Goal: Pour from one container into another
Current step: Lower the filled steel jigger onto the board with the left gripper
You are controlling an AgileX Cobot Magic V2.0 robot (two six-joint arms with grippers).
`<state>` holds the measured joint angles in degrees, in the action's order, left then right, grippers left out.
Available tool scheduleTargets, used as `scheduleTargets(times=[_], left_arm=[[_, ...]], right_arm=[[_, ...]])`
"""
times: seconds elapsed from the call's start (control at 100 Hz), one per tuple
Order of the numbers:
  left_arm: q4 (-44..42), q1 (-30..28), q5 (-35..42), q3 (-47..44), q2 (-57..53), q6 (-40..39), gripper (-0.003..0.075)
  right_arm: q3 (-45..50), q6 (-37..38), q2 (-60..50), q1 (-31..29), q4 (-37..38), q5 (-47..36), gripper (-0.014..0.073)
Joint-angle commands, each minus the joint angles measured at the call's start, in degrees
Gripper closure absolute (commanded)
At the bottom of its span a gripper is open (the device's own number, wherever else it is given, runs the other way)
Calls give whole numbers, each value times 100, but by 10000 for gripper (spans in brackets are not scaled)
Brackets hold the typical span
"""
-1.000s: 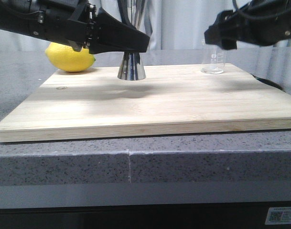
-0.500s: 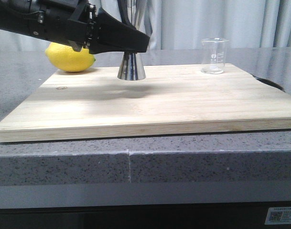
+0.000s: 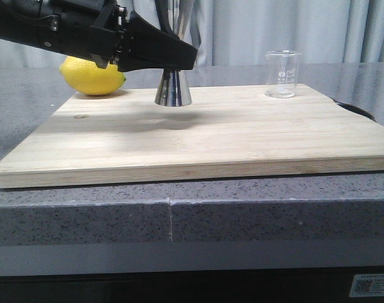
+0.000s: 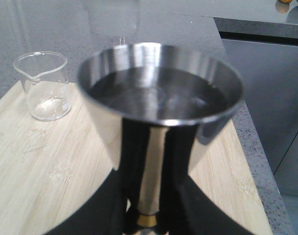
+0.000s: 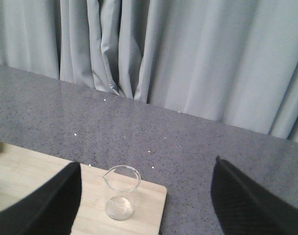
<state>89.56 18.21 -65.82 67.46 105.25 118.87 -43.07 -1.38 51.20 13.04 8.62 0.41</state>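
Observation:
The steel jigger (image 3: 173, 88) is held upright just above the wooden board (image 3: 210, 139), toward its back left. My left gripper (image 3: 179, 58) is shut on the jigger's narrow waist. In the left wrist view the black fingers (image 4: 185, 196) flank the gold band, and the jigger's upper cup (image 4: 161, 98) appears to hold clear liquid. The glass beaker (image 3: 283, 74) stands upright at the board's back right corner and looks empty, with only a wet film on its bottom. My right gripper (image 5: 148, 196) is out of the front view; it hovers open, high above and in front of the beaker (image 5: 122, 192).
A yellow lemon (image 3: 93, 76) lies at the board's back left, behind my left arm. A dark round object (image 3: 357, 111) shows past the board's right edge. Grey curtains (image 5: 188, 54) hang behind the speckled counter (image 3: 179, 214).
My right arm, which hung over the beaker a second ago, has pulled up and out of the front view. The beaker, the jigger and my left arm have not moved.

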Motion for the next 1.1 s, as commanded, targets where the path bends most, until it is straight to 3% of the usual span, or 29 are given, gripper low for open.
scheduleTargets(times=[0.0, 0.22, 0.43, 1.09], left_arm=[[503, 57, -224, 170, -329, 35, 739], [590, 46, -106, 170, -228, 129, 739], [755, 46, -106, 170, -170, 333, 739], [975, 46, -23, 170, -170, 615, 739]], right_arm=[[-145, 2, -177, 7, 99, -149, 128], [-145, 2, -266, 7, 134, 210, 316], [-145, 2, -497, 7, 288, 232, 421], [-82, 2, -714, 7, 324, 349, 431]])
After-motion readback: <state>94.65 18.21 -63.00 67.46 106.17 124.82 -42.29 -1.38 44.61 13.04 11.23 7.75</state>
